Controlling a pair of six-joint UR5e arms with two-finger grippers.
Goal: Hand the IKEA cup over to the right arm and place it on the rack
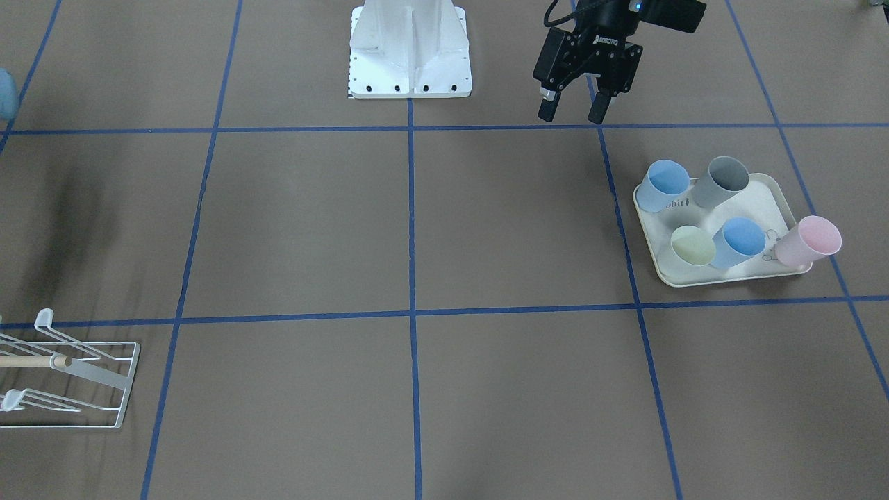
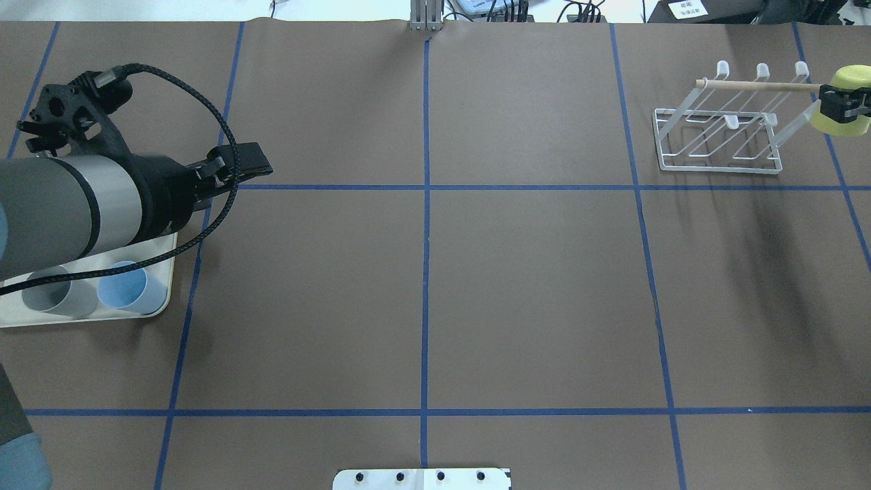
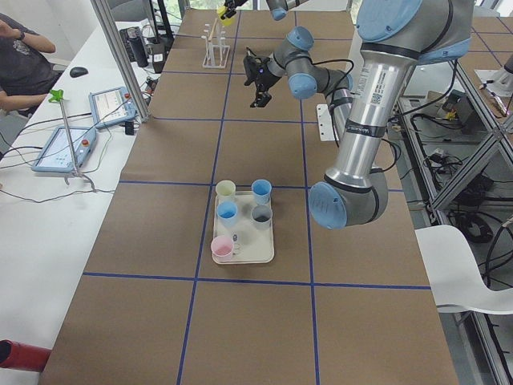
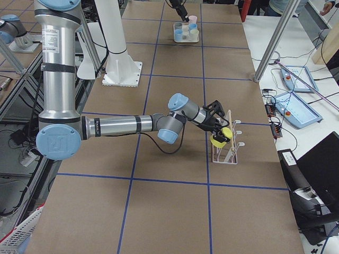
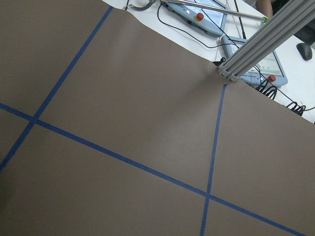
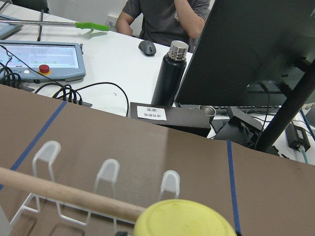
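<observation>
The right gripper (image 2: 842, 103) clenches the yellow cup (image 2: 849, 76) just beside the rack (image 2: 731, 121); the left gripper (image 1: 572, 111) hangs released over the surface (image 1: 486, 229), near the tray (image 1: 772, 198).

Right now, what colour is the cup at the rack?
Yellow cup; best in overhead exterior view.

The left tool (image 1: 572, 112) carries the brand mark ROBOTIQ in white capitals on its black body, readable in the front-facing view. The tray (image 1: 764, 198) bears dark printed lettering between the cups; it is partly covered and cannot be read. A white label (image 6: 149, 112) on a black box (image 6: 187, 124) shows two lines of characters, too small to read. Vertical lettering on the left arm (image 3: 365, 120) is also too small to read.
</observation>
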